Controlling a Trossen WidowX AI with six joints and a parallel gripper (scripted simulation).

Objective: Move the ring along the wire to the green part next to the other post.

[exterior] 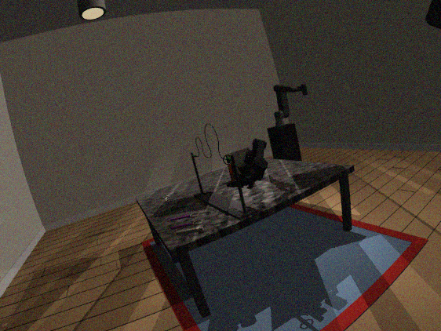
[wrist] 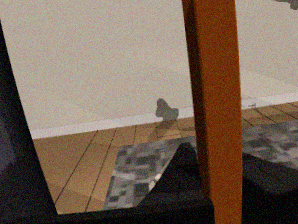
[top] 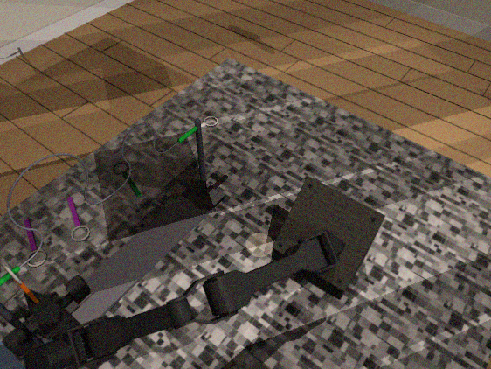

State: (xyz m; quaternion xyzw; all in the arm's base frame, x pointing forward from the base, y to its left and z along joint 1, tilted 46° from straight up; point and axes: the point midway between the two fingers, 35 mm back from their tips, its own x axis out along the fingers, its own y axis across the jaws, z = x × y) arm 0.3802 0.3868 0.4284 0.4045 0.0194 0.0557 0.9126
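The arm [top: 266,277] [exterior: 256,158] is matte black, with blocky, round-cornered links. A slim strut curves beside its middle joint. At seven o'clock in the top view, a short black cylinder [top: 79,286] juts from the gripper [top: 35,302] [exterior: 231,183]. In the wrist view, dark slanted fingers show at nine o'clock.
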